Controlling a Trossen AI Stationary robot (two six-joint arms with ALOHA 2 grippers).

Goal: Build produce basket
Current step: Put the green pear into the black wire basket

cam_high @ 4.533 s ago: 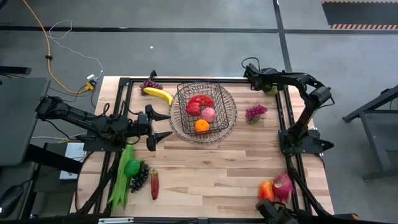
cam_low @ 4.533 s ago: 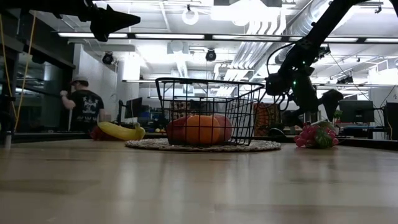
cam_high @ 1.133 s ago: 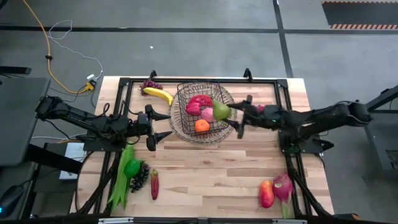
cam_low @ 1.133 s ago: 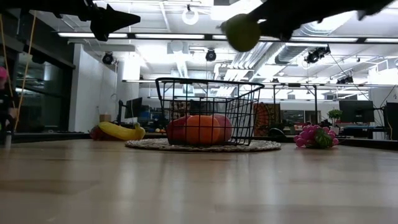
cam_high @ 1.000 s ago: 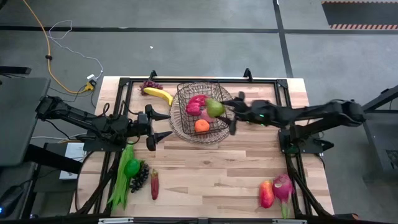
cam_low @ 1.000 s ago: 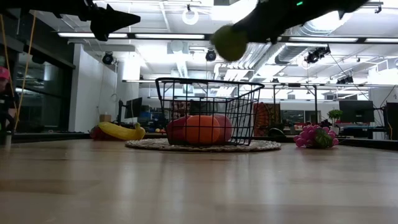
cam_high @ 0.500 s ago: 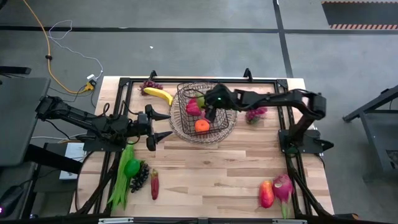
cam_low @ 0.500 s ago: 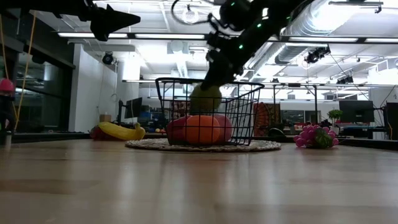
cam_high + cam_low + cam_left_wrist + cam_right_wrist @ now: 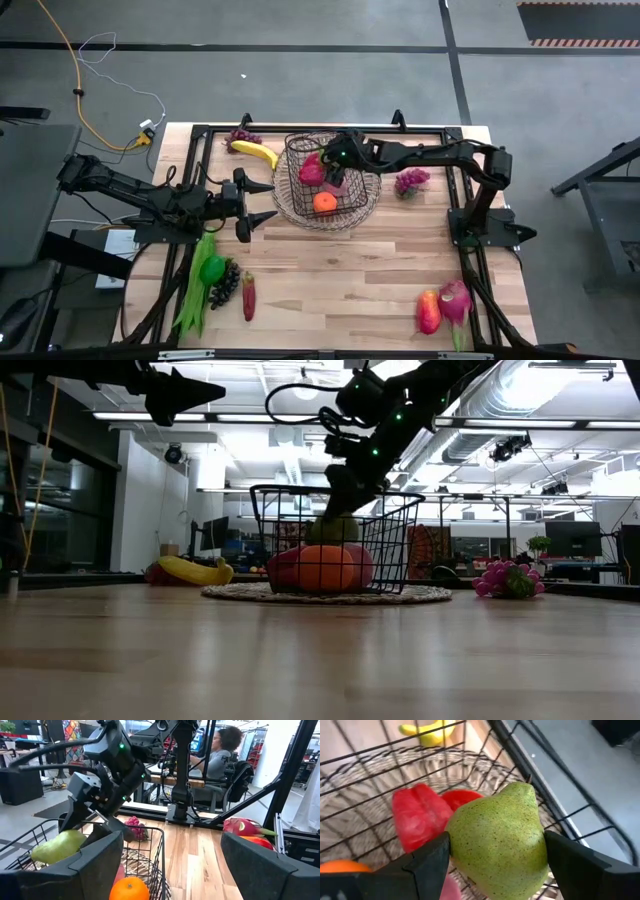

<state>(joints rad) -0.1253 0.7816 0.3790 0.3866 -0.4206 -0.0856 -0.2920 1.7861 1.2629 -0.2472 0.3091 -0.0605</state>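
Observation:
The dark wire basket (image 9: 296, 146) stands on a round wicker tray (image 9: 368, 198) at the table's far middle. It holds an orange (image 9: 324, 202), a red pepper (image 9: 311, 170) and a pink fruit. My right gripper (image 9: 336, 172) reaches down inside the basket, shut on a green pear (image 9: 497, 842), which also shows in the low view (image 9: 332, 528). My left gripper (image 9: 264, 201) hovers open, left of the basket, holding nothing. A banana (image 9: 255, 152) and dark grapes (image 9: 240, 135) lie at the far left. My right gripper pinches the pear's wide body (image 9: 462, 847) between its two fingers (image 9: 427, 865), one on each side. It comes slanting down from the table's right. The pear sits inside the basket above the other fruit, narrow end pointing away from the wrist; whether it rests on them I cannot tell.
Pink grapes (image 9: 411, 181) lie right of the tray. Green beans and a green pepper (image 9: 203, 272), dark grapes (image 9: 226, 284) and a long red piece (image 9: 248, 295) lie near left. A dragon fruit (image 9: 455, 298) and a red-orange fruit (image 9: 428, 311) lie near right. A seated person shows beyond the table.
My right gripper carried the pear from the table's far right leftward over the basket, tipped downward and lowered it inside, below the rim. The pear went from the table top to inside the basket.

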